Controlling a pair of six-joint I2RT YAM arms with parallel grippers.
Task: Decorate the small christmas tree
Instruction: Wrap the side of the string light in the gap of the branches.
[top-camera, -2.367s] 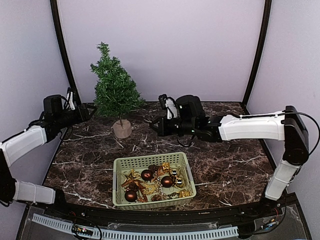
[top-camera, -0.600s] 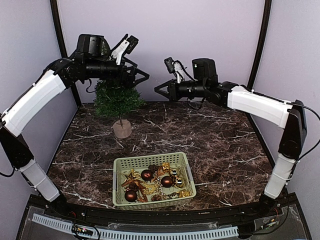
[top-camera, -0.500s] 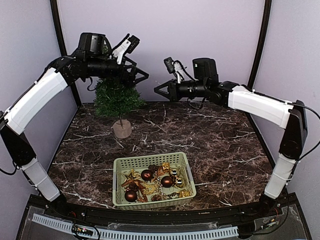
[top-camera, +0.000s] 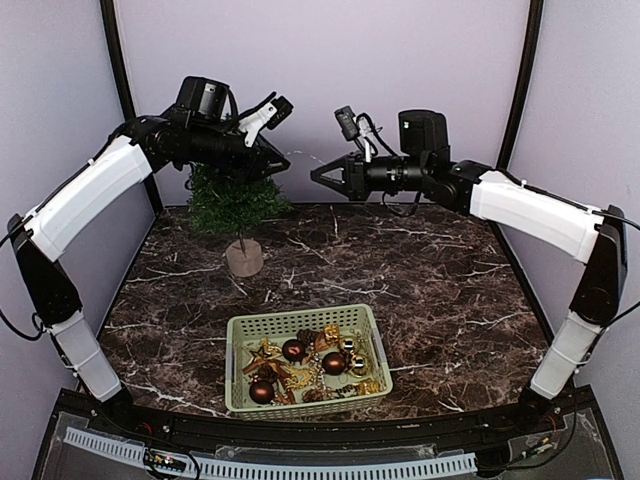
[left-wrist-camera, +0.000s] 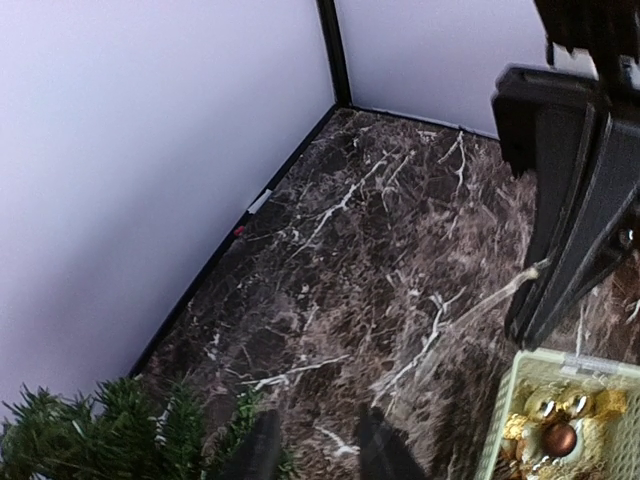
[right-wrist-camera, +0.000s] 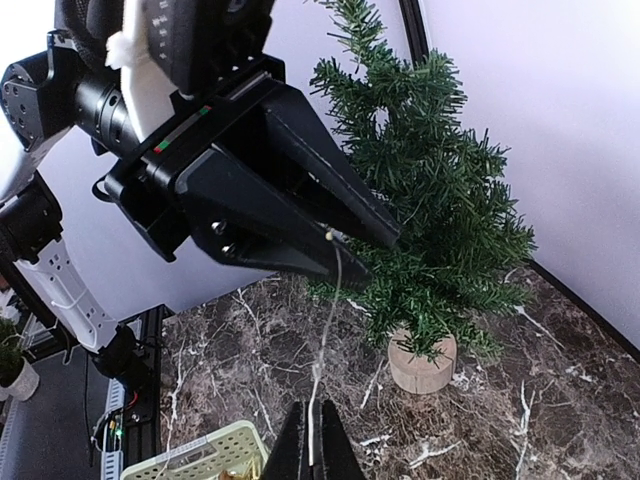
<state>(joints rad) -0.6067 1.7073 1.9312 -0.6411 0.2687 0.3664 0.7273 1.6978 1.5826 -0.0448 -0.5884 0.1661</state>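
The small christmas tree (top-camera: 232, 198) stands at the back left on its wooden stump (top-camera: 244, 258); its top is hidden behind my left arm. In the right wrist view the tree (right-wrist-camera: 430, 200) rises behind the left gripper (right-wrist-camera: 380, 250). My right gripper (right-wrist-camera: 310, 452) is shut on a thin pale string (right-wrist-camera: 325, 340) that runs up to the left gripper's lower finger. From above, the two grippers, left (top-camera: 282, 165) and right (top-camera: 316, 177), face each other tip to tip beside the treetop. In its own wrist view my left gripper (left-wrist-camera: 318, 445) shows a gap between its fingers, with nothing seen in it.
A pale green basket (top-camera: 240, 345) with brown balls and gold ornaments sits at the front middle of the dark marble table (top-camera: 450, 290). Purple walls and black corner posts close in the back and sides. The basket's corner (left-wrist-camera: 520, 400) shows in the left wrist view.
My left arm has risen and shifted right toward the right gripper, and its wide-open jaws have narrowed. The right arm has lifted slightly, still holding the string.
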